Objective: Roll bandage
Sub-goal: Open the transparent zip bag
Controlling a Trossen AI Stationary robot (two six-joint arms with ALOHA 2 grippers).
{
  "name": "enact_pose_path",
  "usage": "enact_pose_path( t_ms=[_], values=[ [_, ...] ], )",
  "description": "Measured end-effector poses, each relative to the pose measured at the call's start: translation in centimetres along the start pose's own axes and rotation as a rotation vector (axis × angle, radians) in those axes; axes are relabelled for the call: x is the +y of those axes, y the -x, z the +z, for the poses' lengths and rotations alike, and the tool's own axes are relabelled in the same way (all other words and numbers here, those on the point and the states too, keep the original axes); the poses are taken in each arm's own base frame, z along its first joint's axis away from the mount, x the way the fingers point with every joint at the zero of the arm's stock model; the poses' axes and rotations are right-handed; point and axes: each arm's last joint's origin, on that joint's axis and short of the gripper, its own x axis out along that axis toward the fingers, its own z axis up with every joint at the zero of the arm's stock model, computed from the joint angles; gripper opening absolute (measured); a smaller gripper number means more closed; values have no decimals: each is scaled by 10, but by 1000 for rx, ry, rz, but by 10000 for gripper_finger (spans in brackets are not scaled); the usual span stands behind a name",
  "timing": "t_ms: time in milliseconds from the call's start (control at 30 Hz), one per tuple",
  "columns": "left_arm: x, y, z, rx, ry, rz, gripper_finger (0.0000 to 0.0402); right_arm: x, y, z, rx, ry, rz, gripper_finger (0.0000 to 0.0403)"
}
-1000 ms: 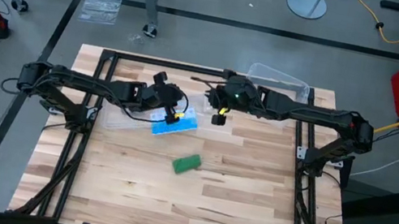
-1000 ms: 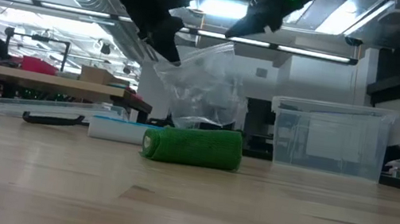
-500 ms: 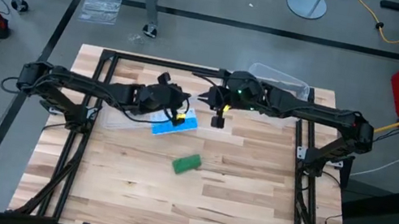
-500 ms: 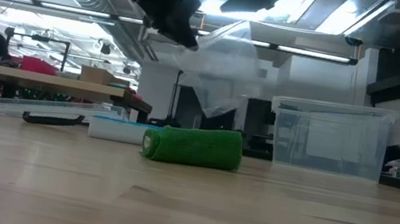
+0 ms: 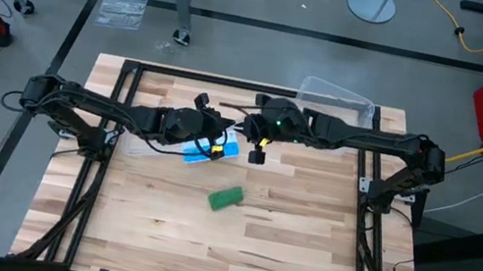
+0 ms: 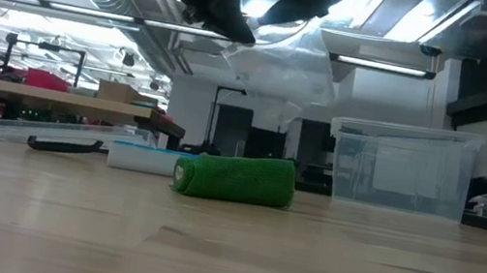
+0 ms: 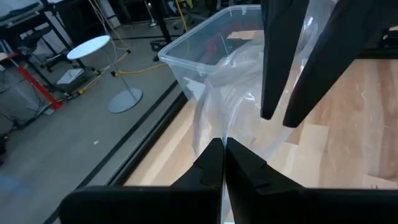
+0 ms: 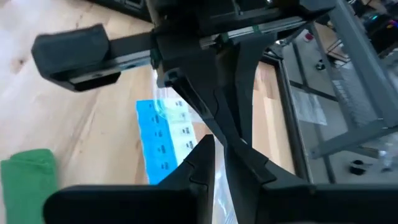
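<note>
The green bandage [image 5: 226,198] lies rolled up on its side on the wooden table; it also shows in the low view [image 6: 235,176] and the right wrist view [image 8: 28,171]. No gripper touches it. My left gripper [image 5: 222,138] and my right gripper [image 5: 249,137] stand close together above the table's far middle. Both are shut on a small clear plastic bag [image 6: 281,54], held high above the bandage. My left gripper pinches an edge of the clear bag [image 7: 225,134] between its two shut fingers. The bag is lifted clear of the table and runs from the fingers toward my right gripper. My right gripper pinches the clear bag [image 8: 219,171] between its two shut fingers, close to my left gripper's fingers [image 8: 186,93]. The bag is clear of the table and stretches between the two grippers [image 6: 269,38].
A blue and white pill organizer [image 5: 210,149] lies on the table under the grippers. A clear plastic box [image 5: 336,97] stands at the far right edge, also seen in the low view [image 6: 402,169]. People show in the room beyond the table.
Both grippers have gone up with the clear bag and come closer together, my right gripper toward the left. The bag hung down behind the bandage a second ago; now it is lifted high and spread between the two grippers. The bandage has stayed still.
</note>
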Motion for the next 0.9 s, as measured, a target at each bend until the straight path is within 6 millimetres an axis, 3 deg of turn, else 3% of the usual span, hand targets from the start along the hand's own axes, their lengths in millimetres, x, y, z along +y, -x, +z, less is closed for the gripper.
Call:
enact_pose_path(
  t_ms=[300, 900],
  values=[
    [-3, 2, 1, -10, 5, -7, 0, 2, 1, -3, 111, 32, -166, 40],
    [-17, 12, 11, -98, 20, -6, 0, 6, -4, -12, 171, -164, -135, 40]
  ],
)
